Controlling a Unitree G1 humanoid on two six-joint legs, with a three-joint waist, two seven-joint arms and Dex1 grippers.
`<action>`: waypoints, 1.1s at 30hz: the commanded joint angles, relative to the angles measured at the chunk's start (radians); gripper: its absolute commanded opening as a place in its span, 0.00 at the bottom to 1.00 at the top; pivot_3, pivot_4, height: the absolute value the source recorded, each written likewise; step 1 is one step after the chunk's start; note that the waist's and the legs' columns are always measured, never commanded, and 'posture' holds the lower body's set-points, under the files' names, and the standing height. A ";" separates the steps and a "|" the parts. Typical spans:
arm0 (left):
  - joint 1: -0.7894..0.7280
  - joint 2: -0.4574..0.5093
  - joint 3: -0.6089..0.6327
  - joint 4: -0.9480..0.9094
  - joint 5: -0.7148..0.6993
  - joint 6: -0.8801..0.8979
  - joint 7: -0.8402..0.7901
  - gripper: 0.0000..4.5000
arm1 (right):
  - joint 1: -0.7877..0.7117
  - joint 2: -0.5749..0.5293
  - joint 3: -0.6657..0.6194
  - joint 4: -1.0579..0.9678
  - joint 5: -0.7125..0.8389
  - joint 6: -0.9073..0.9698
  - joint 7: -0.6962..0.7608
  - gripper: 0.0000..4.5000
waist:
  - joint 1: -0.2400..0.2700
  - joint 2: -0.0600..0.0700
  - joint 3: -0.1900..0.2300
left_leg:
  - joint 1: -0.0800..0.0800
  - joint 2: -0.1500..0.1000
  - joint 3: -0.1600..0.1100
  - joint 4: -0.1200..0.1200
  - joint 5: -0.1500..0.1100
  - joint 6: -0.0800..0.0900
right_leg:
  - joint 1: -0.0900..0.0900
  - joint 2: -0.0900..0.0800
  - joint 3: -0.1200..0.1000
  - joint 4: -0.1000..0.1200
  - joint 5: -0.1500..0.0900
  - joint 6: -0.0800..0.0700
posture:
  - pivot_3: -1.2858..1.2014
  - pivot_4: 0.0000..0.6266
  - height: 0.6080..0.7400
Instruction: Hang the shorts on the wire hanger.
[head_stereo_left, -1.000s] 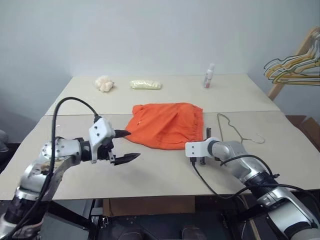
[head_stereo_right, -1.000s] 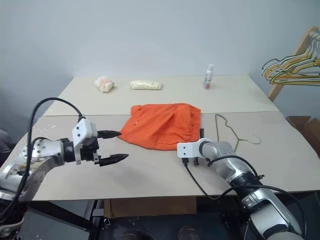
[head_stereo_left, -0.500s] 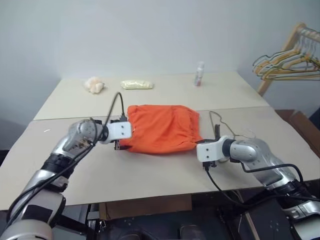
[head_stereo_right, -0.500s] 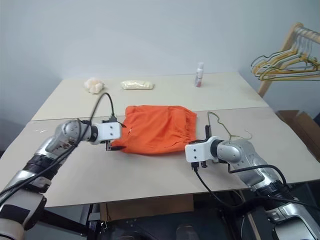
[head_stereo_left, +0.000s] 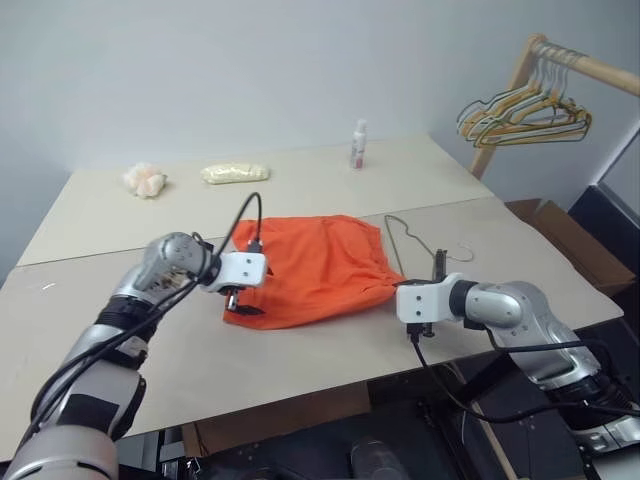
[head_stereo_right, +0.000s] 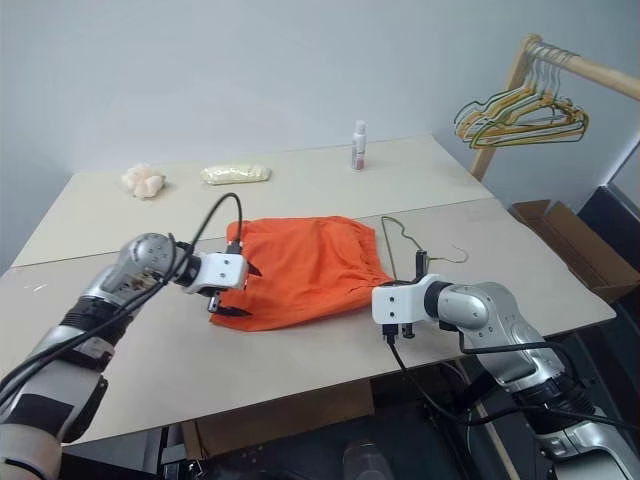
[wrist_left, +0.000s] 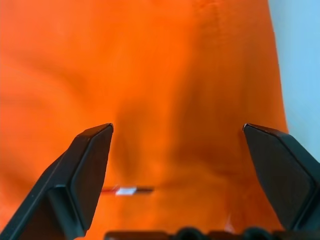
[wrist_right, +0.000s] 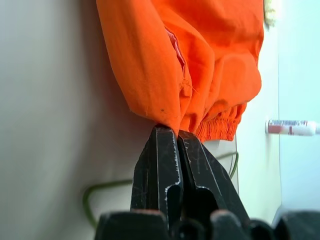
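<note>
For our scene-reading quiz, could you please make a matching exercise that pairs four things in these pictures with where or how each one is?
Things:
1. left pincer
2. right pincer
3. wire hanger
4. small bottle

States:
A. standing upright on the table's far part
B. shut, at the shorts' right corner
C. lying flat beside the shorts
D. open over the orange cloth

Pairs: 1-D, 2-B, 3-C, 4-A

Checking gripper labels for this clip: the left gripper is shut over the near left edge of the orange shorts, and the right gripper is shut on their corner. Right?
Not quite. The left gripper is open over the shorts, as the left wrist view shows. The right gripper is indeed shut on their corner.
</note>
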 joint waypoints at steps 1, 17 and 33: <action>0.022 0.034 0.011 -0.049 -0.040 -0.015 -0.104 1.00 | -0.023 0.003 -0.026 -0.029 -0.002 0.008 0.002 0.01 | -0.006 0.000 0.000 | 0.000 0.000 0.000 0.000 0.000 0.000 | 0.000 0.000 0.000 0.000 0.000 0.000 | 0.40 0.00 1.00; -0.006 -0.066 -0.076 0.084 0.247 -0.043 0.159 0.67 | -0.037 0.026 -0.029 -0.042 -0.009 0.020 0.012 0.00 | -0.001 0.002 -0.001 | 0.004 0.000 -0.001 0.000 0.000 0.000 | 0.004 0.000 -0.001 0.000 0.000 0.000 | 0.39 0.00 1.00; 0.061 0.099 0.015 -0.052 0.048 -0.074 -0.093 0.01 | -0.028 -0.016 -0.051 -0.034 0.101 -0.100 0.076 0.00 | -0.014 0.002 -0.001 | 0.002 0.000 -0.001 0.000 0.000 0.000 | 0.001 0.000 0.000 0.001 0.000 0.000 | 0.41 0.00 1.00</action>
